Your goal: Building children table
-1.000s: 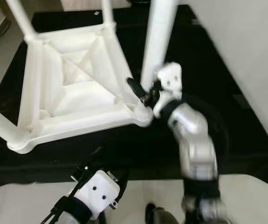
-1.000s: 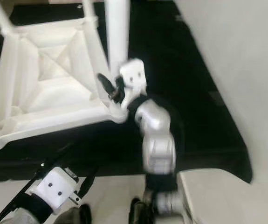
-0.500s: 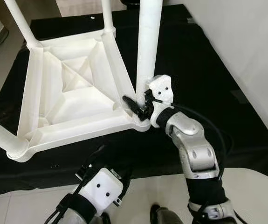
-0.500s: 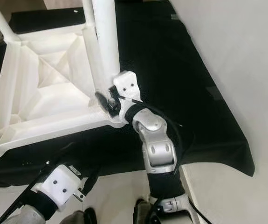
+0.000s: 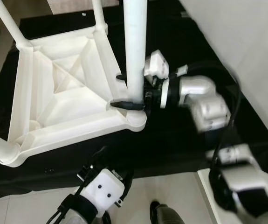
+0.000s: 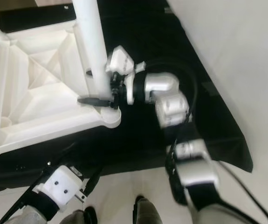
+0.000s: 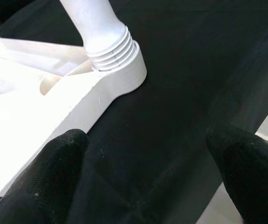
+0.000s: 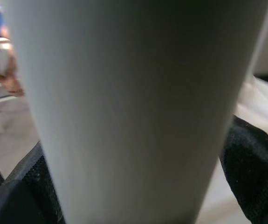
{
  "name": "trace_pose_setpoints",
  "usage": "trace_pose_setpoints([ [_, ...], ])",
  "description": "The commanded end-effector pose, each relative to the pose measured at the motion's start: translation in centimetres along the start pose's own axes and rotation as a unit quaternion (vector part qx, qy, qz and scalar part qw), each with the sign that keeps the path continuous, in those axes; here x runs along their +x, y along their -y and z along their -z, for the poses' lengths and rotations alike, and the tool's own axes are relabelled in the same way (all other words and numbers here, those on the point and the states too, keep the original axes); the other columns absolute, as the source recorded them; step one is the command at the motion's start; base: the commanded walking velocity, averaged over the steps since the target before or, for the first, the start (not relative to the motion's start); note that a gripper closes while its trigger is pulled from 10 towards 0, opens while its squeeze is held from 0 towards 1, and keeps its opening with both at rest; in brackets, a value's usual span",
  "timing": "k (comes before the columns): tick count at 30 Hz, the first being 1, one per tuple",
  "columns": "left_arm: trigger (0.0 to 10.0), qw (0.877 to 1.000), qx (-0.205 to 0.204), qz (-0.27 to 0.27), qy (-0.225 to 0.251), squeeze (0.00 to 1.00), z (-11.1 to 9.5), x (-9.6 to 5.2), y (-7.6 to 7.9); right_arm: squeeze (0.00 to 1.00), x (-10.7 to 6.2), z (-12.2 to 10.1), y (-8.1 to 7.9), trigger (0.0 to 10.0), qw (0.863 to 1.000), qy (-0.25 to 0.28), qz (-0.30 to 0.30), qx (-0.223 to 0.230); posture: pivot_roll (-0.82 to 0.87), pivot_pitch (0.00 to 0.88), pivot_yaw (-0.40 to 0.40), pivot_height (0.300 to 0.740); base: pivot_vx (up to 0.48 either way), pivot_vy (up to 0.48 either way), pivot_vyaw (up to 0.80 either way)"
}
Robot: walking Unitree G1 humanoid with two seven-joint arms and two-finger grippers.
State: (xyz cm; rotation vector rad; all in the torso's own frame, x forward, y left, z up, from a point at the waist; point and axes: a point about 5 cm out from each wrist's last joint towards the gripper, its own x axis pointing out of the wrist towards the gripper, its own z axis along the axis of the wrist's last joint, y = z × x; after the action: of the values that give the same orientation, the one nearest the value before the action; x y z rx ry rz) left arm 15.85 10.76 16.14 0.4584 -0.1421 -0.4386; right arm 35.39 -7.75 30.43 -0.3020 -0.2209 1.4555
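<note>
White table (image 5: 64, 93) upside down on the black mat (image 5: 185, 135), underside ribs showing, legs sticking up from the corners. Right gripper (image 5: 127, 91) at the table's near right corner, black fingers (image 5: 124, 104) closed around the base of that corner's leg (image 5: 134, 46), one on each side of it, the leg pressed close between the pads in the right wrist view. Left gripper (image 7: 145, 172) low, just off the table's near edge, fingers (image 7: 54, 163) spread wide and holding nothing, pointed toward a ribbed leg socket (image 7: 113, 53) at a corner.
</note>
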Motion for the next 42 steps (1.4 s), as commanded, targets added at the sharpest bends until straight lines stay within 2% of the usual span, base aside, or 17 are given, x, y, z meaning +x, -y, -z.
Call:
trace_pose_setpoints([
  [1, 10.0, 1.0, -0.003, 0.006, -0.003, 0.0, -0.1, -0.3, 0.1, 0.0, 0.5, 0.6, 0.1, 10.0, 0.999, 0.015, -0.037, 0.028, 0.03, 0.266, 0.004, 0.74, 0.0, 0.0, 0.0],
  [5, 10.0, 1.0, -0.002, 0.008, -0.004, 0.0, -0.1, -0.4, 0.1, 0.0, 0.7, 0.7, 0.6, 10.0, 0.998, 0.016, -0.05, 0.031, 0.04, 0.271, 0.005, 0.74, 0.0, 0.0, 0.0],
  [6, 10.0, 1.0, -0.003, 0.008, -0.005, 0.0, -0.2, -0.6, 0.2, 0.0, 0.8, 0.9, 0.6, 1.9, 0.997, 0.006, -0.066, 0.029, 0.04, 0.276, 0.001, 0.74, 0.0, 0.0, 0.0],
  [7, 10.0, 1.0, -0.003, 0.007, -0.005, 0.0, -0.2, -0.6, 0.2, 0.0, 0.8, 1.0, 0.6, 0.2, 0.997, 0.005, -0.068, 0.031, 0.04, 0.276, 0.001, 0.74, 0.0, 0.0, 0.0],
  [18, 10.0, 1.0, -0.005, 0.008, -0.005, 0.0, -0.3, -0.7, 0.2, 0.0, 0.1, 1.4, 1.0, 0.0, 0.996, 0.003, -0.08, 0.037, 0.02, 0.288, -0.003, 0.74, 0.0, 0.0, 0.0],
  [27, 10.0, 1.0, -0.006, 0.008, -0.004, 0.0, -0.1, -0.4, 0.2, 0.0, -1.9, 3.0, 0.7, 0.0, 0.999, -0.011, 0.036, 0.033, -0.03, 0.28, -0.011, 0.74, 0.0, 0.0, 0.0],
  [29, 10.0, 1.0, -0.005, 0.009, -0.004, 0.0, 0.0, -0.3, 0.2, 0.0, -1.5, 4.6, -0.9, 0.0, 0.983, -0.037, 0.173, 0.053, -0.03, 0.28, -0.014, 0.74, 0.0, 0.0, 0.0],
  [30, 10.0, 1.0, -0.004, 0.009, -0.004, 0.0, 0.1, -0.3, 0.1, 0.0, -1.2, 5.5, -2.8, 0.0, 0.923, -0.048, 0.373, 0.076, -0.04, 0.281, -0.012, 0.74, 0.0, 0.0, 0.0],
  [32, 10.0, 1.0, -0.004, 0.009, -0.004, 0.0, 0.1, -0.3, 0.1, 0.0, -1.2, 5.5, -2.8, 0.0, 0.923, -0.048, 0.373, 0.076, -0.04, 0.281, -0.012, 0.74, 0.0, 0.0, 0.0],
  [33, 10.0, 1.0, -0.004, 0.01, -0.005, 0.0, 0.1, -0.3, 0.0, 0.0, -2.7, 6.2, -4.5, 0.0, 0.842, -0.064, 0.526, 0.103, -0.04, 0.282, -0.008, 0.74, 0.0, 0.0, 0.0],
  [34, 10.0, 1.0, -0.004, 0.01, -0.005, 0.0, 0.1, -0.3, 0.0, 0.0, -2.7, 6.2, -4.5, 0.0, 0.842, -0.064, 0.526, 0.103, -0.04, 0.282, -0.008, 0.74, 0.0, 0.0, 0.0],
  [35, 10.0, 1.0, -0.004, 0.01, -0.005, 0.0, 0.2, -0.2, -0.1, 0.0, -2.2, 6.7, -6.6, 0.0, 0.829, -0.086, 0.544, 0.098, -0.04, 0.283, 0.011, 0.74, 0.0, 0.0, 0.0],
  [37, 10.0, 1.0, -0.003, 0.011, -0.005, 0.0, 0.3, -0.1, -0.1, 0.0, -1.1, 7.4, -8.0, 0.0, 0.836, -0.098, 0.528, 0.113, -0.05, 0.277, 0.017, 0.74, 0.0, 0.0, 0.0],
  [38, 10.0, 1.0, -0.002, 0.012, -0.005, 0.0, 0.3, -0.1, -0.1, 0.0, 0.2, 7.9, -8.8, 0.0, 0.862, -0.1, 0.483, 0.118, -0.05, 0.277, 0.017, 0.74, 0.0, 0.0, 0.0],
  [39, 10.0, 1.0, -0.002, 0.012, -0.005, 0.0, 0.3, -0.1, -0.1, 0.0, 0.2, 7.9, -8.8, 0.0, 0.862, -0.1, 0.483, 0.118, -0.05, 0.277, 0.017, 0.74, 0.0, 0.0, 0.0],
  [40, 10.0, 1.0, -0.001, 0.013, -0.004, 0.0, 0.4, 0.0, -0.2, 0.0, 1.1, 7.8, -8.6, 0.0, 0.88, -0.097, 0.455, 0.099, -0.05, 0.266, 0.015, 0.74, 0.0, 0.0, 0.0],
  [42, 10.0, 1.0, -0.001, 0.013, -0.004, 0.0, 0.5, 0.1, -0.2, 0.0, 1.5, 7.7, -7.8, 0.0, 0.883, -0.093, 0.451, 0.089, -0.05, 0.255, 0.011, 0.74, 0.0, 0.0, 0.0],
])
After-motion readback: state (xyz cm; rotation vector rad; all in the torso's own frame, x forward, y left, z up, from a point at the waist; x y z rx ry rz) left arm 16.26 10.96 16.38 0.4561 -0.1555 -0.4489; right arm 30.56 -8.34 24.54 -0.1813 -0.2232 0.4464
